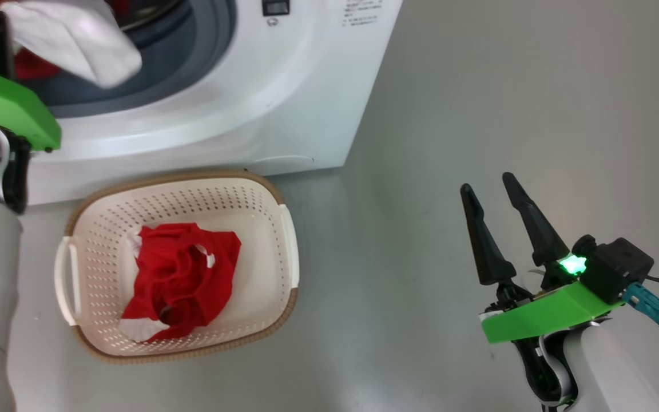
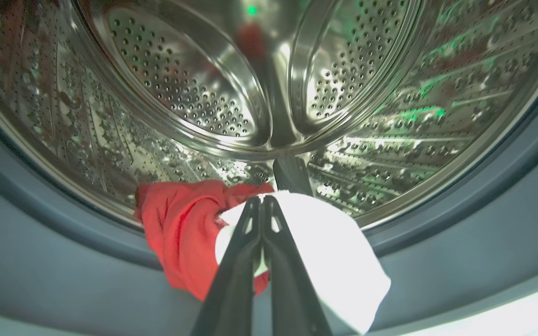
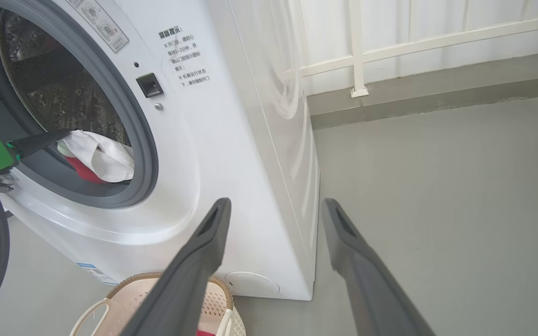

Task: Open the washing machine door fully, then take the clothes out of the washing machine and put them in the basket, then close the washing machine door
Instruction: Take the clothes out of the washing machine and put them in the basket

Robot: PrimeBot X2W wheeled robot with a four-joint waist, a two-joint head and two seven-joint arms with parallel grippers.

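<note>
Glossy steel drum (image 2: pixel 180 84), cloth clothes (image 2: pixel 182 233), plastic basket (image 1: pixel 192 197)

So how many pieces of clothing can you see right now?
2. One red garment lies in the basket. One red-and-white garment drapes over the drum mouth, pinched by the left end effector. More may be hidden deeper in the drum.

Two clothes (image 1: pixel 181 280), one basket (image 1: pixel 192 200), one washing machine (image 1: pixel 284 86).
</note>
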